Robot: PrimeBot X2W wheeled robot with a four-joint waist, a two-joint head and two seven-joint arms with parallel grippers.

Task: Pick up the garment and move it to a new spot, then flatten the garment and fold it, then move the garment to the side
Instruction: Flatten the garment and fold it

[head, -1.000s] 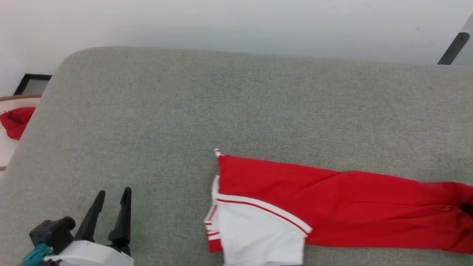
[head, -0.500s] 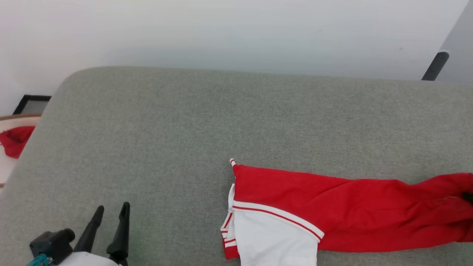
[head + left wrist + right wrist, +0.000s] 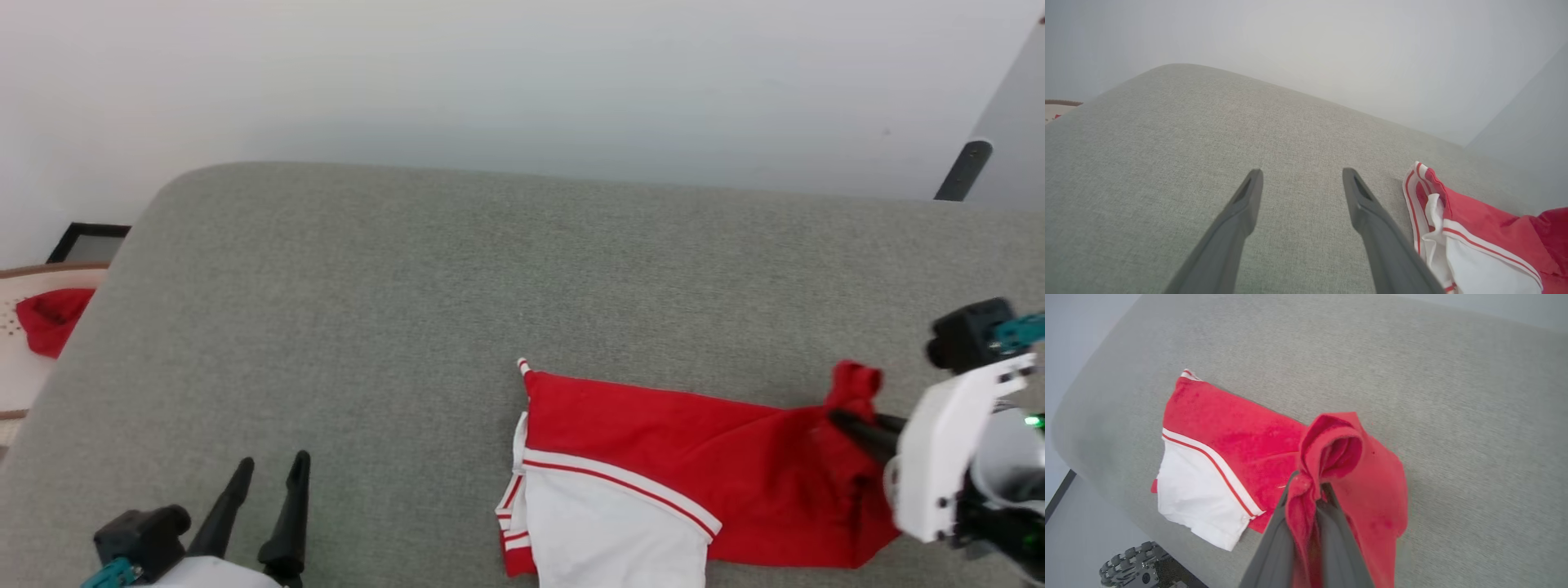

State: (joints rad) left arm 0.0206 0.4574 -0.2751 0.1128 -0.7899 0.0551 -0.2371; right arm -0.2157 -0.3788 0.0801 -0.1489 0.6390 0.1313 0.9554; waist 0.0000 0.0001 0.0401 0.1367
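Two grippers: left gripper (image 3: 273,459) hangs spread over bare grey cushion (image 3: 408,286), right gripper (image 3: 839,421) pinches the bunched red end of the garment (image 3: 694,457). Garment lies along the cushion's front edge, wide bare fabric behind and leftward.

You have the garment (image 3: 702,457) lying on the grey cushion (image 3: 490,278), your right gripper (image 3: 841,420) pinching its bunched-up red end on the right, your left gripper (image 3: 273,461) well apart to its left with fingers spread, and a red cloth lump (image 3: 51,320) much farther left.
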